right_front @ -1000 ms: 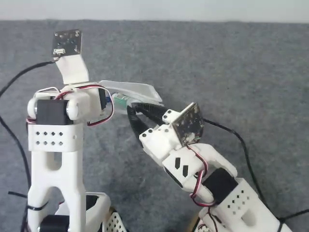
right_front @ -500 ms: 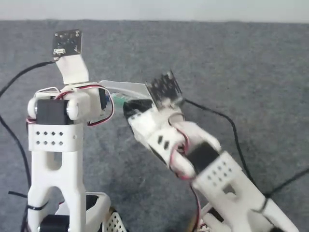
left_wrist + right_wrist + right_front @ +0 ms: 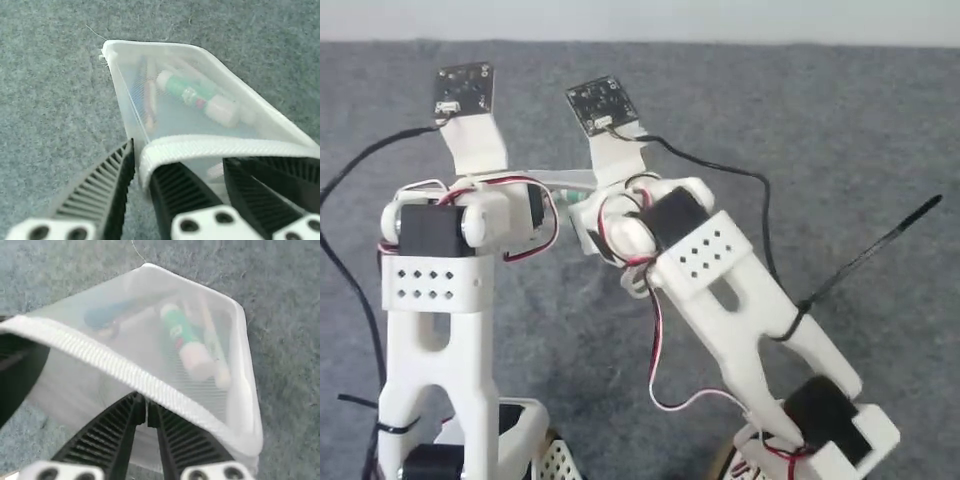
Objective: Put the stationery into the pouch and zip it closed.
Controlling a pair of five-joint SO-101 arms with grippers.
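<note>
Jaws of my left gripper (image 3: 140,170) pinch one end of the pouch (image 3: 175,115), a ribbed black finger on each side of its wall, just under the end of the white zipper tape (image 3: 225,146). From above, my left arm (image 3: 430,290) stands upright at the left of the grey table (image 3: 880,130), and a sliver of the pouch (image 3: 548,178) shows between my two arms.

The pouch is translucent mesh, and it hangs from my two grips with its far end towards the table; I cannot tell whether it touches. The stationery lies inside it: a green-and-white tube (image 3: 192,92) slanted across the middle, a thin reddish pen (image 3: 150,97) beside the seam, and, in the right wrist view, a blue item (image 3: 107,312) and a pale stick (image 3: 212,340) just beside the tube. I cannot tell how far the zipper is drawn.

Further right, my right gripper (image 3: 146,407) is clenched on the same zipper tape, its fingertips nearly meeting under the white band. My right arm (image 3: 720,290) leans in from the lower right.
</note>
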